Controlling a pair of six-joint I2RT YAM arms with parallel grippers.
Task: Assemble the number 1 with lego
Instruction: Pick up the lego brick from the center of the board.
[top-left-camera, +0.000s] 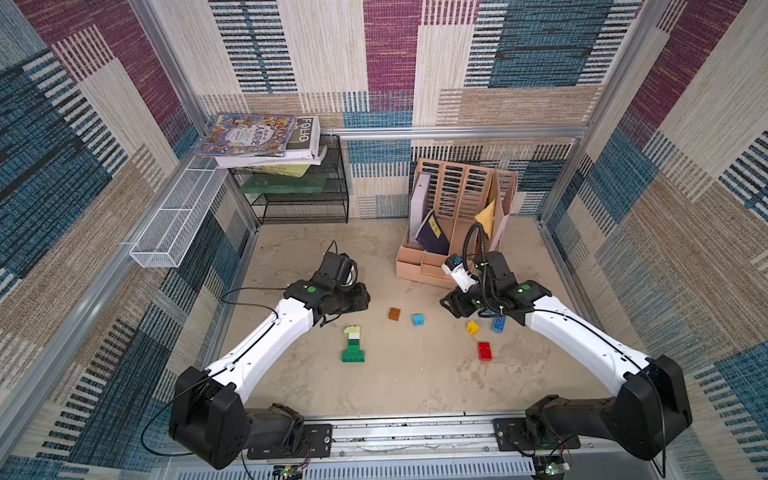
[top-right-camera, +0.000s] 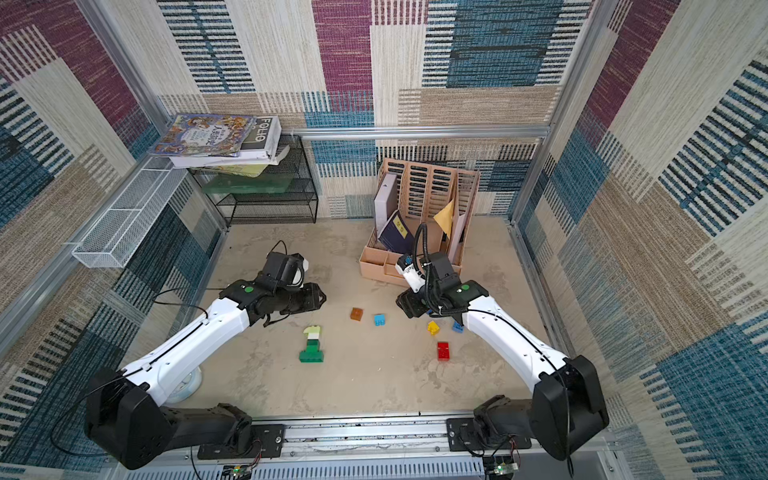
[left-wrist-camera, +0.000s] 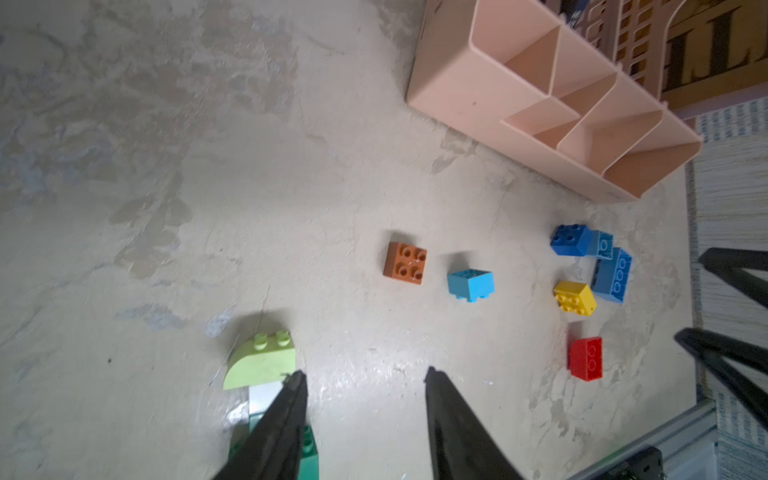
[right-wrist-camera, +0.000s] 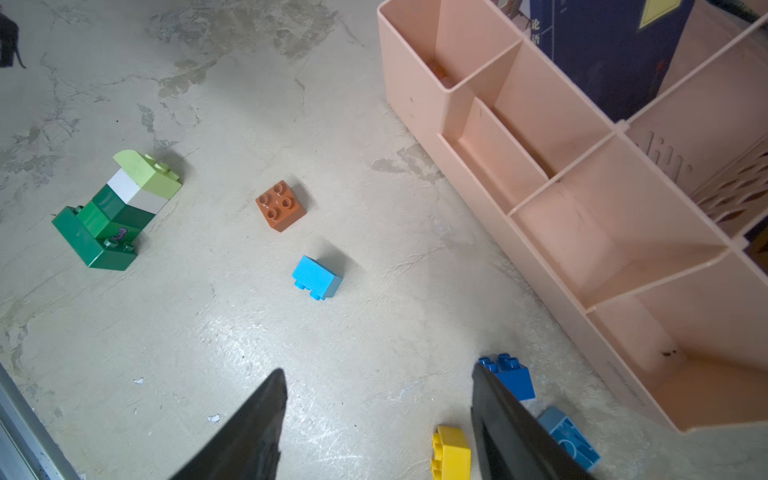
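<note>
The assembled lego figure lies flat on the table: a dark green base, a green and cream stem and a lime curved top. My left gripper hovers open just beyond that top, with nothing between its fingers. One finger overlaps the figure's edge in the left wrist view. Loose bricks lie to the right: brown, light blue, yellow, blue and red. My right gripper is open and empty above the table, close to the yellow brick and a dark blue brick.
A pink desk organizer holding books and folders stands behind the right arm. At the back left a black mesh shelf carries stacked books. A white wire basket hangs on the left wall. A metal rail runs along the front edge.
</note>
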